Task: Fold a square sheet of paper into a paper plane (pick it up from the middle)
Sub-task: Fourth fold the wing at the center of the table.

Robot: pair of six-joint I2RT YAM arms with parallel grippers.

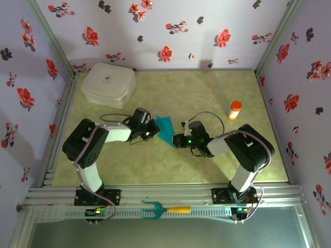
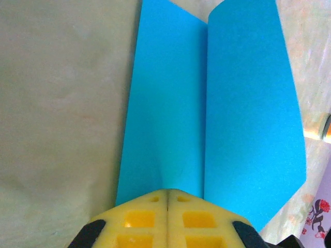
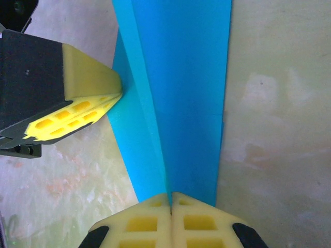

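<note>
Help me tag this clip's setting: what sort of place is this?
Probably a lab test cell, not a home: flower-print walls box in a small table, with the left arm and right arm bolted to an aluminium rail.

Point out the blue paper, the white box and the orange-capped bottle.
blue paper [image 1: 166, 128], top view, middle of the folded sheet.
white box [image 1: 107, 82], top view, centre of the lid.
bottle [image 1: 235, 110], top view, side below the cap.

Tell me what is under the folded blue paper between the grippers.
Mottled green tabletop shows around the paper; the patch directly beneath it is covered. The left gripper and right gripper pinch its ends.
</note>
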